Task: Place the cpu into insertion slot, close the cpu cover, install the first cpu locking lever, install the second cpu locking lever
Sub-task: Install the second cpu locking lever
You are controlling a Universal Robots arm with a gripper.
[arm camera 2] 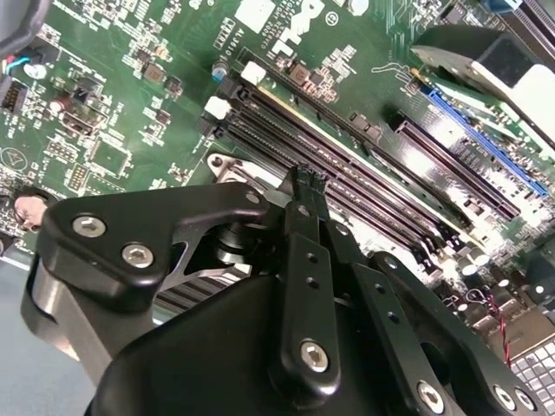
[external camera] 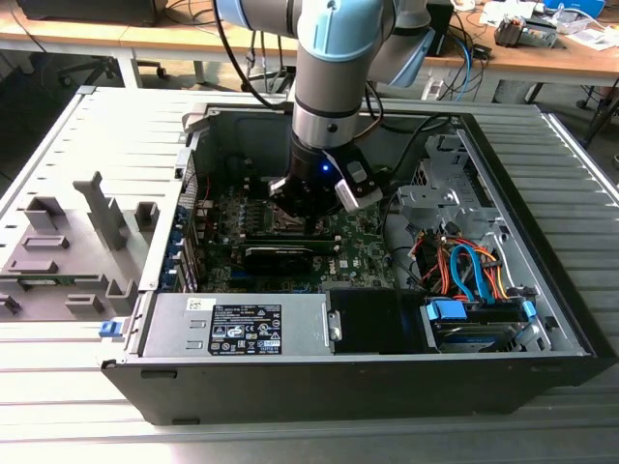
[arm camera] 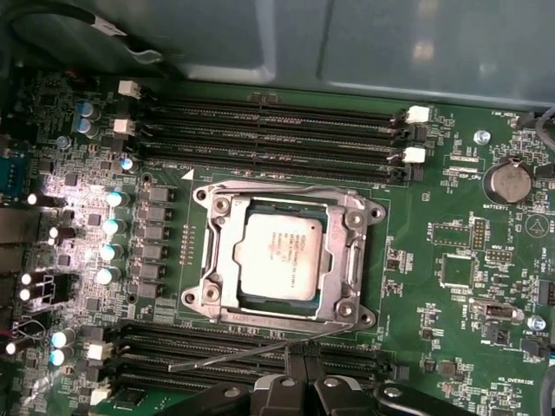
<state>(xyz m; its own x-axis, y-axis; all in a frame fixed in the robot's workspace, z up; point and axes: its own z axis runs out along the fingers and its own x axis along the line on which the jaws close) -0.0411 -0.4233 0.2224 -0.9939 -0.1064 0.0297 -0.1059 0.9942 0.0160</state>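
In the exterior view, an open computer case (external camera: 542, 319) lies on a slatted metal table (external camera: 58, 387), and the arm reaches down into its middle so that the gripper (external camera: 295, 205) hangs just over the green motherboard (external camera: 363, 237). A power supply (external camera: 237, 327) fills the case's near edge, and orange and blue cables (external camera: 469, 271) bundle toward the exterior view's right beside a blue-tabbed drive bay (external camera: 474, 324). A grey fixture (external camera: 68, 256) stands on the table outside the case, toward the exterior view's left.

In the second wrist view, the black gripper (arm camera 2: 303, 195) sits with its fingers (arm camera 2: 308, 186) drawn together in a narrow tip just above the long black memory slots (arm camera 2: 347, 173); they appear clenched, with nothing visibly between them.

In the first wrist view, the cpu (arm camera: 279, 257) lies flat in the insertion slot (arm camera: 245, 305), silvery top up, near the board's middle. The cpu cover (arm camera: 351, 251) lies down around it, the chip showing through its square window. A thin locking lever (arm camera: 238, 354) slants across the memory slots beside the socket, running toward the gripper (arm camera: 297, 381), whose black tip is partway along it; whether they touch I cannot tell. A coin battery (arm camera: 506, 182) sits well apart toward the board's edge.
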